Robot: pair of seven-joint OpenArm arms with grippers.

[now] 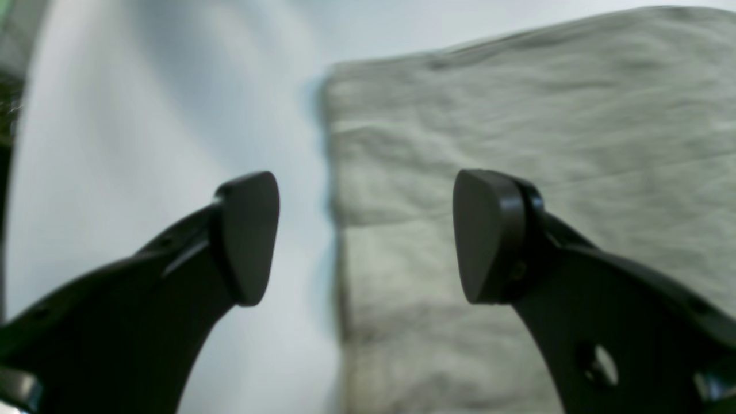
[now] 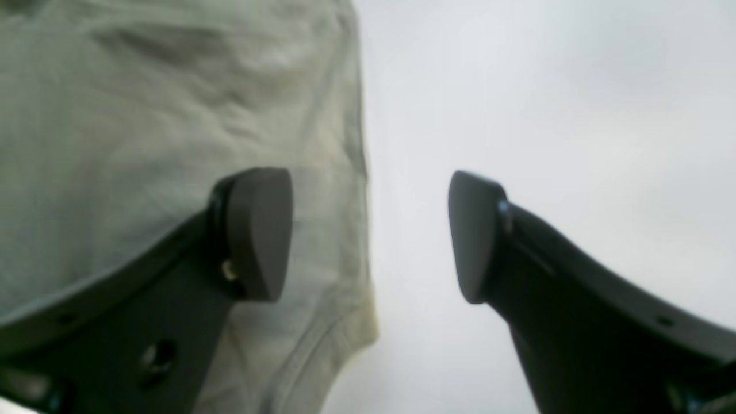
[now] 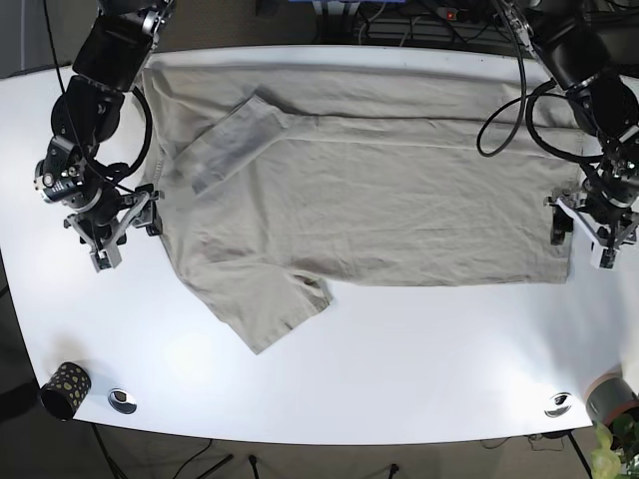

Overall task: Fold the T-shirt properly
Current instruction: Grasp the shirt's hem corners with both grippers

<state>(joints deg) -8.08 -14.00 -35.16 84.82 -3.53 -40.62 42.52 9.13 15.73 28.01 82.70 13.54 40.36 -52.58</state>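
The pale grey-green T-shirt lies spread flat on the white table. One sleeve is folded onto the chest, and the other sleeve sticks out toward the front edge. My right gripper hovers open at the shirt's left edge. In its wrist view that right gripper straddles the edge of the T-shirt, one finger over cloth and one over table. My left gripper is open at the shirt's right edge. The wrist view shows the left gripper straddling the border of the T-shirt.
A dark dotted cup and a small metal disc sit at the front left corner. Another disc and a plant are at the front right. Cables run behind the table.
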